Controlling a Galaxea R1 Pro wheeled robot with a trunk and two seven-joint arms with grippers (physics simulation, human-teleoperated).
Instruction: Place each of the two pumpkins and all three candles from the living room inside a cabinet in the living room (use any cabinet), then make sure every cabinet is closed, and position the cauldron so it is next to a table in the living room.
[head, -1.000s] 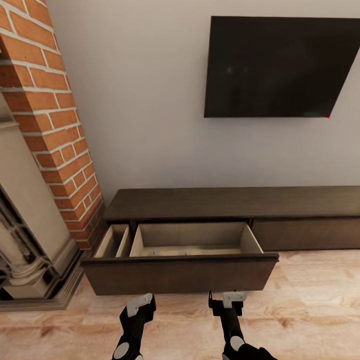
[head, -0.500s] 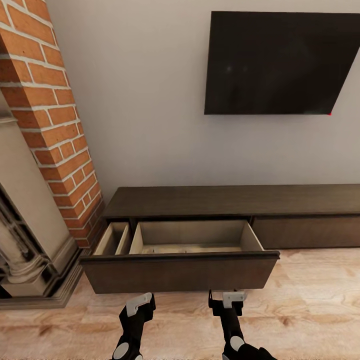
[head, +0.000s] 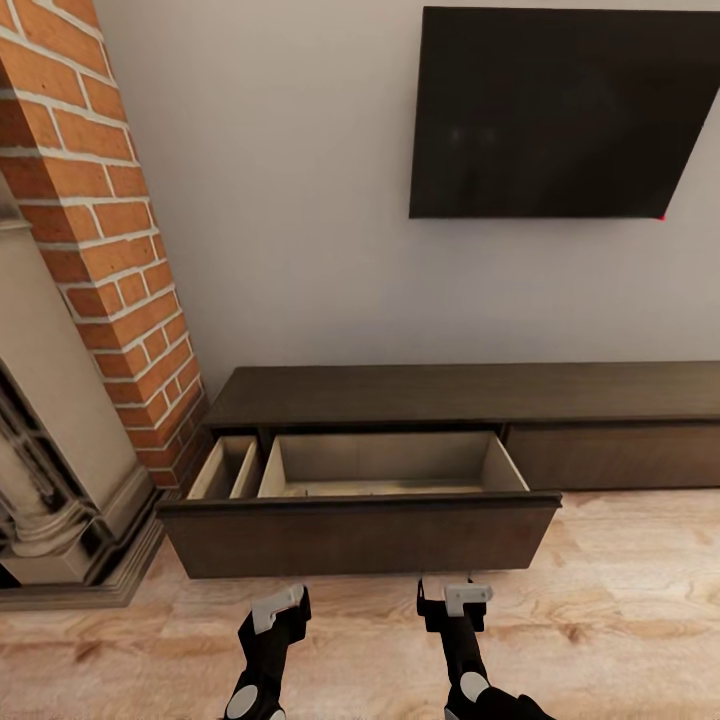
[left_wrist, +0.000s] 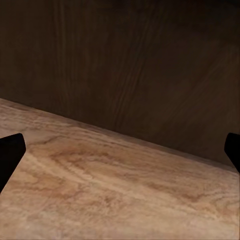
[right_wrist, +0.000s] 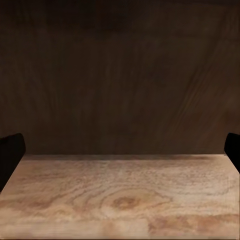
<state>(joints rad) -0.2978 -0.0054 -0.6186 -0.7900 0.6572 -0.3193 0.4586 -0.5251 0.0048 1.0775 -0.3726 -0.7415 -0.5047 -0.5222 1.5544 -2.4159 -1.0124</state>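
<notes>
The long, low dark brown cabinet (head: 470, 395) stands against the wall, with its wide left drawer (head: 360, 535) pulled out over the floor. The drawer's pale insides show two compartments; its floor is mostly hidden behind the front panel. My left gripper (head: 275, 612) and right gripper (head: 455, 602) hang low just in front of that panel, both open with nothing between the fingers. The left wrist view has the left gripper (left_wrist: 120, 155) facing the dark panel over the wood floor, and the right gripper (right_wrist: 120, 150) faces it too. Pumpkins, candles, cauldron and table are out of view.
A brick column (head: 100, 230) and a stone fireplace surround (head: 50, 470) stand close on the left. A black TV (head: 565, 110) hangs on the wall above the cabinet. Light wood floor (head: 620, 600) stretches to the right of the drawer.
The whole picture has slid upward a little, so the camera moved. The drawer stays pulled out and both grippers keep their places in the view.
</notes>
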